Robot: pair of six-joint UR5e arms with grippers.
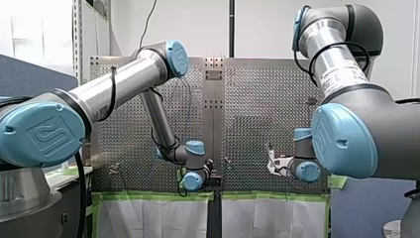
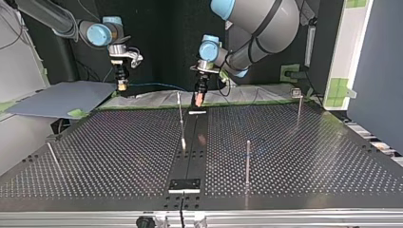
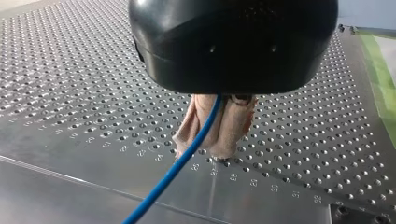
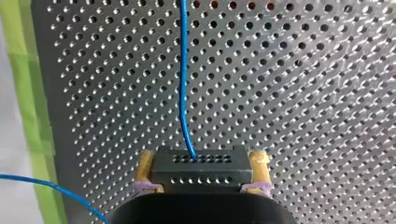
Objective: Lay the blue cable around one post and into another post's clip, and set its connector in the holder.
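1. Left gripper (image 3: 205, 148) — its beige pads (image 3: 231, 126) are pressed together on the blue cable (image 3: 187, 156), pinching it.
2. From between those pads the cable slants away under the gripper body, clear of the table (image 3: 70, 70).
3. Right gripper (image 4: 203, 157) — its yellow pads (image 4: 145, 164) clamp the black connector (image 4: 198, 171), one on each side.
4. The cable leaves the connector's face midway between the right fingers and runs straight ahead of them over the table.
5. A second stretch of cable passes beside the right gripper, over the green tape (image 4: 28, 93) at the table's edge.
6. In the top view both grippers point fingers down at the table's far edge, apart from each other, with the cable strung between them.
7. The posts (image 2: 248, 161) stand upright. One thin post is near the left fingers on the camera's side, and the others are well apart from both pairs of fingers.
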